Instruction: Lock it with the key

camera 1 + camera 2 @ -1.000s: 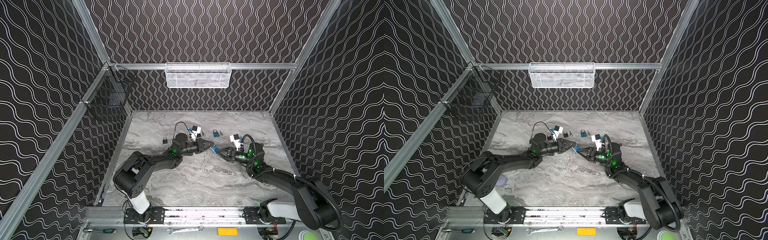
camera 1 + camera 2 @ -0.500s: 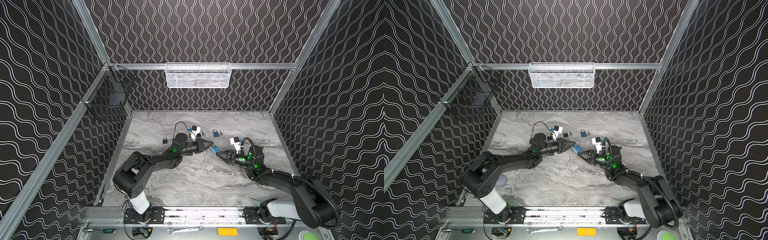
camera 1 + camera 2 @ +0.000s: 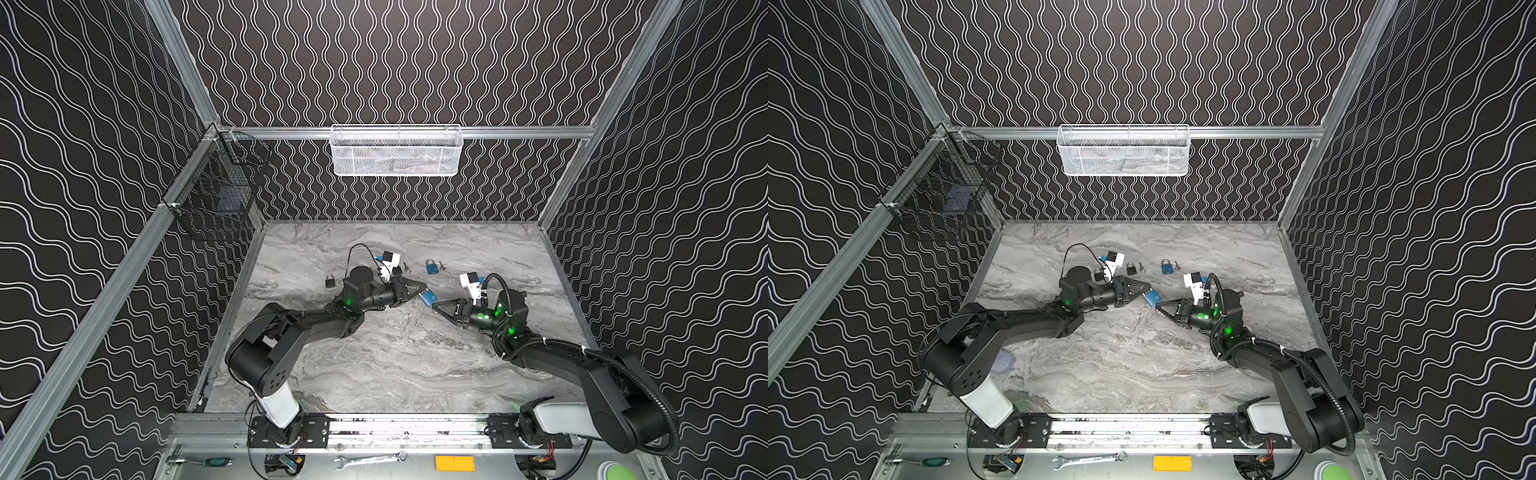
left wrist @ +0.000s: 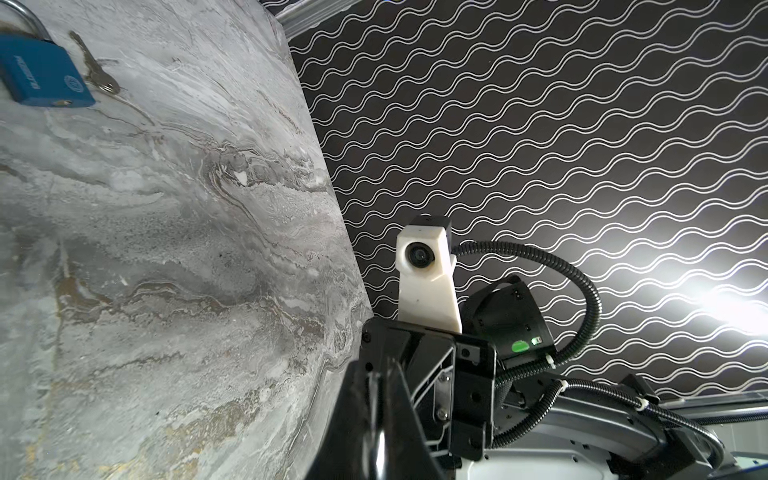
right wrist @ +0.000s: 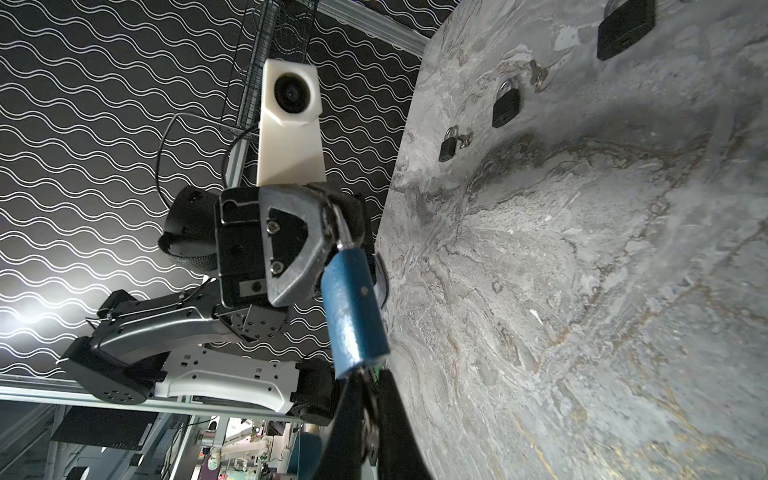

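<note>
A blue padlock (image 3: 428, 297) (image 3: 1152, 297) hangs well above the marble table, mid-scene. My left gripper (image 3: 419, 291) (image 5: 338, 232) is shut on its steel shackle (image 5: 343, 233); the blue body (image 5: 353, 307) points away from that gripper. My right gripper (image 3: 434, 306) (image 5: 368, 399) sits at the padlock's bottom end, its jaws shut on a thin metal key (image 5: 370, 436) that meets the base of the body. In the left wrist view, my left gripper (image 4: 376, 415) is closed and the held padlock is hidden.
A second blue padlock (image 3: 432, 267) (image 4: 41, 75) lies behind with a loose key (image 4: 93, 66) beside it. Black padlocks (image 5: 506, 106) (image 5: 448, 145) (image 3: 329, 281) and another key (image 3: 406, 267) lie behind my left arm. A white basket (image 3: 395, 151) hangs on the back wall.
My right gripper's jaws have closed at the bottom of the blue padlock, and that arm has stayed about where it was. The left arm and padlock have stayed put.
</note>
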Action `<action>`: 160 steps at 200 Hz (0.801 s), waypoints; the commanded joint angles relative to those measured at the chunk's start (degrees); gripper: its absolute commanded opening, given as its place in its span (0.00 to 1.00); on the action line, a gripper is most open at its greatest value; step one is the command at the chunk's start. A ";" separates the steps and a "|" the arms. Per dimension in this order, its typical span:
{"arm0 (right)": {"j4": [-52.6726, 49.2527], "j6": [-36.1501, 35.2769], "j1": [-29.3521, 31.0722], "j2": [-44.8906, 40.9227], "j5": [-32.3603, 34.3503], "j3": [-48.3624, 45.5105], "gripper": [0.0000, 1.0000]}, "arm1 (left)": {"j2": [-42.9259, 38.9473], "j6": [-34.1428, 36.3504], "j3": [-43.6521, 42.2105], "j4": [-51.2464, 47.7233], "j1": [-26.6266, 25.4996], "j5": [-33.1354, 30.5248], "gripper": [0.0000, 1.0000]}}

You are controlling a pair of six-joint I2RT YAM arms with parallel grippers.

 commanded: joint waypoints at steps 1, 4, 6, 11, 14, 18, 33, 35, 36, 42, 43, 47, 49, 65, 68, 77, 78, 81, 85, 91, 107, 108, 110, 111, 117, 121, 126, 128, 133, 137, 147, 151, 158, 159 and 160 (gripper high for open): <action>3.21 0.45 0.00 -0.24 -0.47 0.17 0.03 | -0.05 0.92 0.23 1.67 -0.09 -0.22 0.00; 3.20 0.43 0.00 -0.22 -0.47 0.17 0.03 | 0.02 0.88 0.20 1.78 -0.10 -0.21 0.00; 3.14 0.42 0.03 -0.22 -0.47 0.11 0.02 | 0.04 0.79 0.25 1.83 -0.04 -0.21 0.00; 3.12 0.37 0.00 -0.22 -0.47 0.14 0.01 | 0.17 0.68 0.31 1.97 -0.03 -0.12 0.00; 3.12 0.34 0.03 -0.32 -0.47 0.17 0.00 | 0.14 0.68 0.29 2.01 -0.09 -0.12 0.00; 2.99 0.24 0.01 -0.31 -0.45 0.16 0.00 | 0.17 0.64 0.29 2.02 -0.07 -0.19 0.00; 1.89 -0.45 0.00 -0.67 -0.22 0.16 0.00 | 0.22 0.47 0.62 1.83 0.05 -0.20 0.00; 1.71 -0.59 0.00 -0.73 -0.10 0.17 0.00 | 0.22 0.45 0.62 1.80 0.06 -0.21 0.00; 1.62 -0.68 0.00 -0.74 -0.11 0.17 0.00 | 0.22 0.37 0.67 1.78 0.07 -0.21 0.00; 0.95 -0.99 0.00 -0.91 0.16 0.16 0.00 | 0.19 0.28 0.79 1.68 0.16 -0.19 0.00; 0.84 -1.06 0.00 -0.96 0.24 0.12 0.00 | 0.16 0.29 0.88 1.72 0.25 -0.20 0.00; 0.44 -1.32 0.03 -1.13 0.52 0.02 0.00 | 0.16 0.21 0.97 1.73 0.32 -0.21 0.00; 0.23 -1.38 0.01 -1.24 0.64 -0.04 0.00 | 0.09 0.14 1.02 1.75 0.33 -0.16 0.00; -1.82 -2.55 -0.17 -2.05 1.17 -0.09 0.00 | 0.03 -0.05 1.65 1.63 0.50 -0.23 0.00; -2.23 -2.75 -0.25 -2.18 1.27 -0.09 0.00 | 0.04 -0.06 1.83 1.58 0.54 -0.21 0.00; -2.91 -3.07 -0.39 -2.74 1.37 -0.26 0.00 | 0.05 0.13 2.39 1.20 0.51 -0.21 0.00; -2.93 -3.07 -0.41 -2.75 1.37 -0.27 0.00 | 0.05 0.21 2.48 1.13 0.51 -0.17 0.00; -3.07 -3.13 -0.43 -2.88 1.45 -0.41 0.00 | 0.01 0.32 2.70 0.99 0.51 -0.16 0.00; -3.19 -3.15 -0.50 -3.08 1.46 -0.49 0.00 | 0.11 0.51 2.96 0.59 0.51 -0.17 0.00; -3.48 -3.23 -0.69 -3.35 1.46 -0.62 0.00 | 0.22 0.71 3.51 0.06 0.61 0.03 0.00; -4.23 -3.47 -1.05 -4.23 1.38 -1.14 0.00 | 0.40 0.91 4.44 -0.43 0.73 0.32 0.00; -4.29 -3.48 -1.09 -4.29 1.38 -1.14 0.00 | 0.48 0.86 4.46 -0.44 0.75 0.36 0.00; -4.45 -3.50 -1.13 -4.40 1.46 -1.19 0.00 | 0.51 0.88 4.46 -0.44 0.77 0.40 0.00; -4.49 -3.50 -1.13 -4.46 1.46 -1.21 0.00 | 0.50 0.85 4.52 -0.44 0.77 0.40 0.00; -4.72 -3.63 -1.24 -4.86 1.46 -1.36 0.00 | 0.57 0.74 4.61 -0.45 0.73 0.39 0.00; -4.82 -3.74 -1.31 -5.19 1.46 -1.47 0.00 | 0.62 0.70 4.67 -0.44 0.80 0.32 0.00; -5.15 -3.84 -1.38 -5.45 1.39 -1.57 0.00 | 0.66 0.58 4.74 -0.33 0.77 0.23 0.00; -5.26 -3.90 -1.40 -5.59 1.38 -1.58 0.00 | 0.70 0.47 4.75 -0.24 0.77 0.23 0.00; -5.55 -4.03 -1.45 -5.94 1.45 -1.72 0.00 | 0.82 0.26 4.76 0.11 0.77 0.24 0.00; -5.81 -4.11 -1.49 -6.23 1.46 -1.76 0.00 | 0.92 -0.01 4.84 0.42 0.77 0.25 0.00; -6.02 -4.36 -1.48 -6.91 1.21 -1.95 0.00 | 1.25 -0.52 4.67 1.19 0.83 0.27 0.00; -6.11 -4.43 -1.53 -7.25 1.20 -2.02 0.00 | 1.34 -0.63 4.56 1.51 0.86 0.27 0.00; -6.56 -4.54 -1.52 -7.95 1.35 -2.20 0.00 | 1.58 -1.13 4.33 2.34 0.93 0.05 0.00; -6.60 -4.55 -1.55 -8.04 1.36 -2.20 0.00 | 1.56 -1.16 4.32 2.44 0.89 0.05 0.00; -6.66 -4.60 -1.56 -8.17 1.37 -2.24 0.00 | 1.59 -1.18 4.32 2.54 0.92 0.05 0.00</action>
